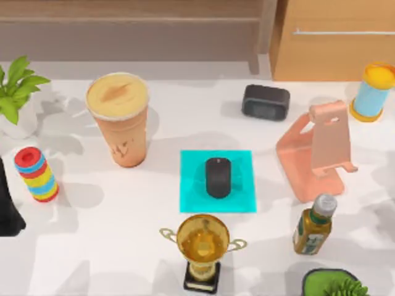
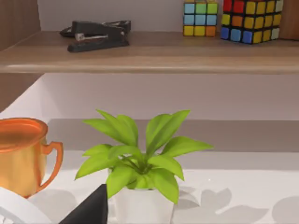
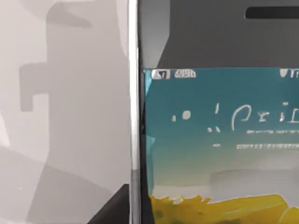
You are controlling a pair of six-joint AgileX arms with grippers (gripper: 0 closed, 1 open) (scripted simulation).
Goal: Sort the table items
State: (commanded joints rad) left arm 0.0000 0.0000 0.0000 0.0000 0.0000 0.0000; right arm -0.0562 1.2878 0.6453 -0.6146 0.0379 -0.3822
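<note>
From above, the black computer mouse [image 1: 218,177] lies on a cyan mat [image 1: 244,197] at frame centre; it looks light, rigid and smooth, best pinched across its narrow flanks. The tall drink cup [image 1: 121,126] stands at upper left, probably top-heavy and thin-walled, so grip it low on the body. An empty pink phone stand [image 1: 318,154] sits at right.

The left wrist view faces a potted plant [image 2: 140,161] at centre; I cannot tell that claw's state.

The right wrist view has the smartphone [image 3: 219,140] close up at right: flat, slick, glass-fronted, so hold its silver edges. That claw is closed, holding the phone.
</note>
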